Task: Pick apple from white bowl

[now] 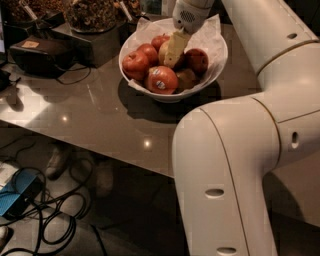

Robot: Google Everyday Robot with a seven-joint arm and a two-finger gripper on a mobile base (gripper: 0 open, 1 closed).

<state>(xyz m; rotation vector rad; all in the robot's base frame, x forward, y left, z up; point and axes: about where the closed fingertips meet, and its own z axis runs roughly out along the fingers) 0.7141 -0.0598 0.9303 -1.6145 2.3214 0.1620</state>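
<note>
Apple (pixel 162 50): pale yellow-green, sits near the middle of the white bowl (pixel 172 95), toward the back of the pile. Only its left side shows; the rest is covered by the hand (pixel 171 56).

Hand: reaches down into the bowl from the top edge, tilted, its pale tip right at the apple. Open or closed: cannot tell from this angle.

Other fruit packed around it:
- red apple with a white sticker (pixel 161 80) at the front
- two red apples (pixel 136 65) to the left
- one more red apple (pixel 160 40) behind
- dark red apple (pixel 197 60) to the right
- duller yellowish apple (pixel 186 79) at front right, touching the sticker apple

Crinkled white paper (pixel 210 31) lines the bowl and stands above the rim at the back.

Bowl rests on a glossy grey-brown bench (pixel 100 115), near its far side. Dark box (pixel 37 54) with a cord lies to the left, well apart from the bowl. Glass jar of mixed dry food (pixel 92 12) stands behind it.

Robot's big cream arm (pixel 235 155) fills the right foreground. Black cables (pixel 47 222) and a blue object (pixel 14 196) lie on the floor below the bench.
</note>
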